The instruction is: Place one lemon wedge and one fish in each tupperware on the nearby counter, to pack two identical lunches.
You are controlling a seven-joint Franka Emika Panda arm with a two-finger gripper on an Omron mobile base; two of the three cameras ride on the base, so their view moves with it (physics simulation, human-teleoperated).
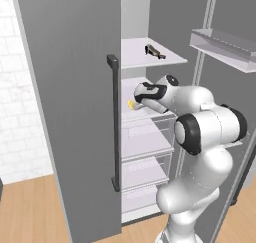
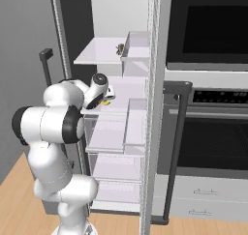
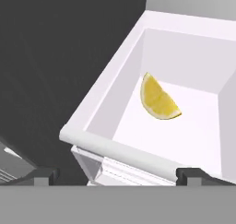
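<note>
The lemon wedge (image 3: pixel 158 100) lies on a white fridge shelf (image 3: pixel 184 140), near the left wall. In the hand view its long axis runs diagonally, upper left to lower right, curved rind lower left. The end effector (image 3: pixel 117 174), spread wide and empty, hovers just before it, apart.

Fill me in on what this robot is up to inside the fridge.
The white arm is reaching into the open fridge, with its claw open and pointed at a lemon wedge lying on the middle shelf. Nothing is held yet; the wedge sits untouched a little beyond the fingertips. A dark fish lies on the shelf above, also still in place. So the packing has barely begun: it looks set to pick up the lemon first.
</note>
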